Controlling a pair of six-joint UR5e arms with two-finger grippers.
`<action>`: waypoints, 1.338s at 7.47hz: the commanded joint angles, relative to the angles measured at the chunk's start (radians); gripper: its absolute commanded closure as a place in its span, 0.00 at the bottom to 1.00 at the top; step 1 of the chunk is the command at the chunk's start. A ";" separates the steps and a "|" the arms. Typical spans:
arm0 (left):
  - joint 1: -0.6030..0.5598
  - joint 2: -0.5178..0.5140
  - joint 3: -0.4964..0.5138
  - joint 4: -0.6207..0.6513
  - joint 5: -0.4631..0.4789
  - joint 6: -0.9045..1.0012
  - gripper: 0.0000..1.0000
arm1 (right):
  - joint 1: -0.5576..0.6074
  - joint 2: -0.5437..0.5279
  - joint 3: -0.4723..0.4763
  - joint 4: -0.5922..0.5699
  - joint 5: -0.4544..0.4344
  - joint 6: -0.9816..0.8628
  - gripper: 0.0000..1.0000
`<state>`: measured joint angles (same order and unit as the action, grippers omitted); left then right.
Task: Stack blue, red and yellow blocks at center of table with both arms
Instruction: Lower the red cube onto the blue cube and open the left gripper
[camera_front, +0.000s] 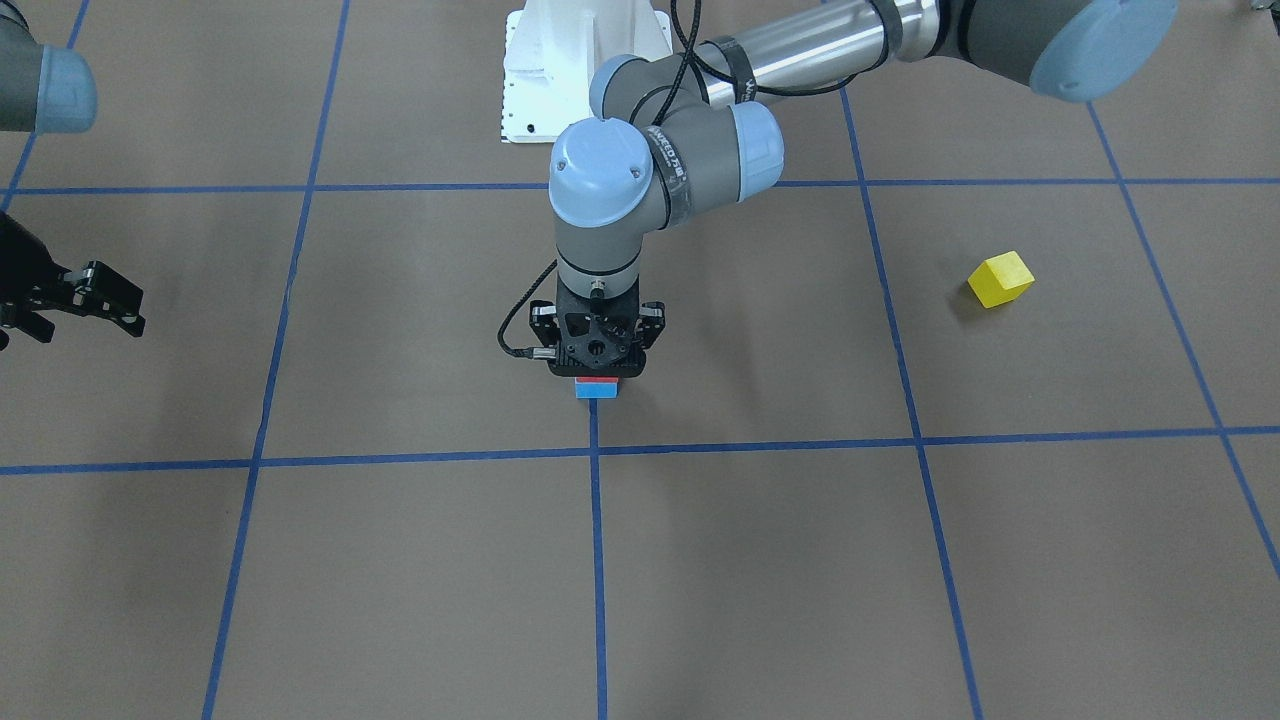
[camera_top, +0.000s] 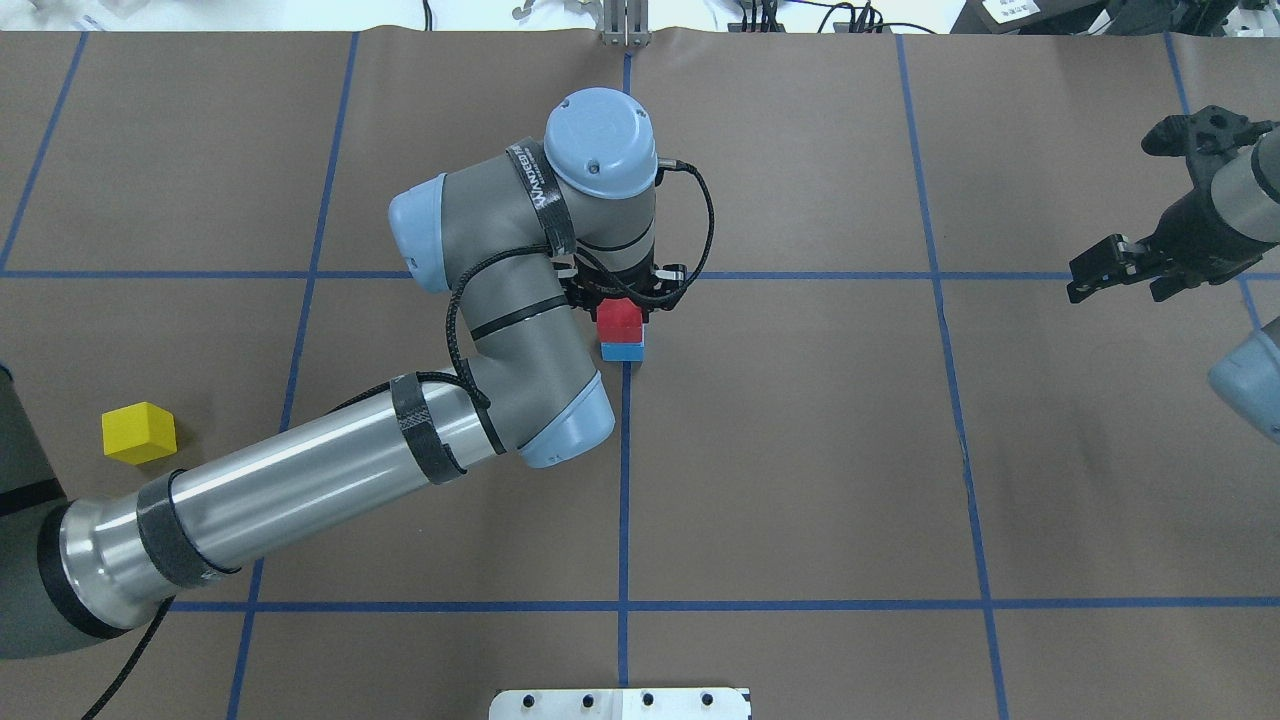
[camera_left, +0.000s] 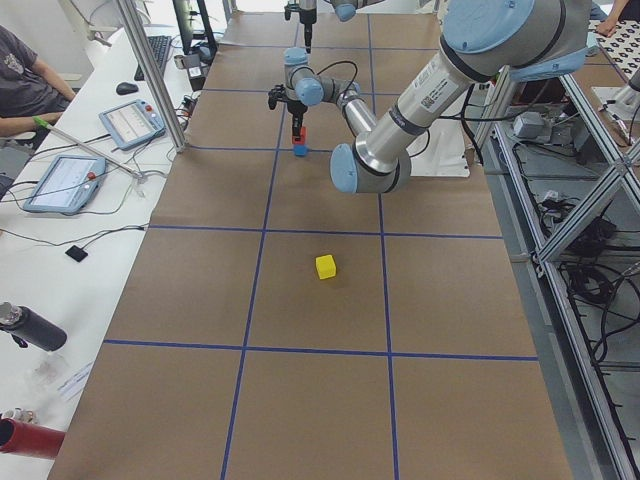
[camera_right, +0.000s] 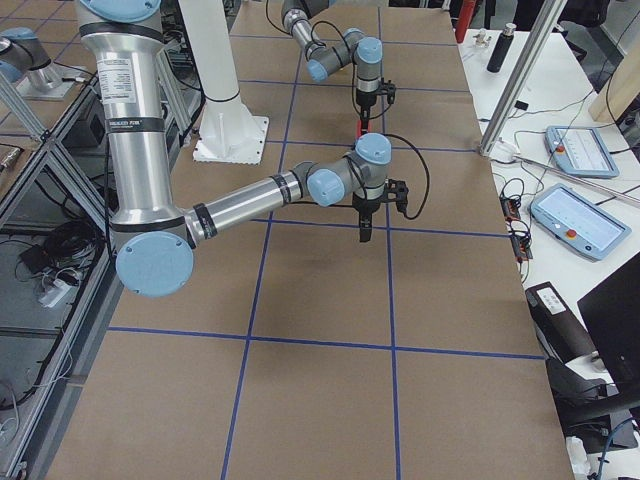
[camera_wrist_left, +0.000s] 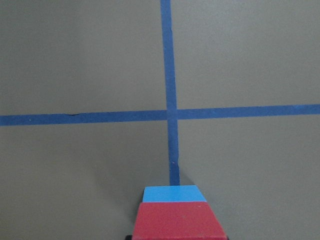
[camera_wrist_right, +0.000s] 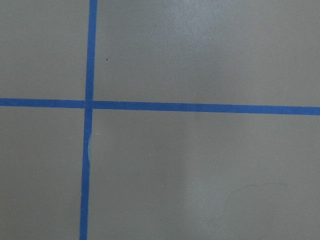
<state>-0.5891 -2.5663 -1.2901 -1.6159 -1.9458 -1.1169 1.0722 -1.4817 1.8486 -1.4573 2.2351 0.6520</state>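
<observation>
At table (camera_top: 800, 450) centre, left claw (camera_top: 620, 305) (cannot tell if clamped) is straddling red block (camera_top: 618, 322) on blue block (camera_top: 622, 351), yellow block (camera_top: 138, 432) lying well off to its left.

**Left arm reaching to centre, right arm off to its side**

Stretches the left grey jointed arm (camera_top: 300, 480) out long, bent at the elbow, wrist turned straight down. Sets the black two-finger left gripper (camera_top: 620, 305) vertical, fingers either side of a small red cube (camera_top: 618, 322); cannot tell whether pressing on it. Holds the right grey jointed arm (camera_right: 250, 195) out at its own side, black right gripper (camera_top: 1120, 280) pointing down, fingers spread apart.
</observation>
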 joint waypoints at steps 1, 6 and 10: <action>0.005 0.000 0.000 -0.001 0.001 -0.007 1.00 | 0.000 0.000 0.000 0.000 0.000 0.000 0.00; 0.009 0.002 0.000 -0.005 0.014 -0.006 0.40 | -0.002 -0.002 -0.002 0.000 -0.002 0.000 0.00; 0.012 0.002 0.000 -0.005 0.016 -0.006 0.01 | -0.002 -0.002 -0.009 0.000 -0.002 0.000 0.00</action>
<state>-0.5773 -2.5648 -1.2901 -1.6214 -1.9300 -1.1229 1.0708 -1.4826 1.8410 -1.4573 2.2347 0.6520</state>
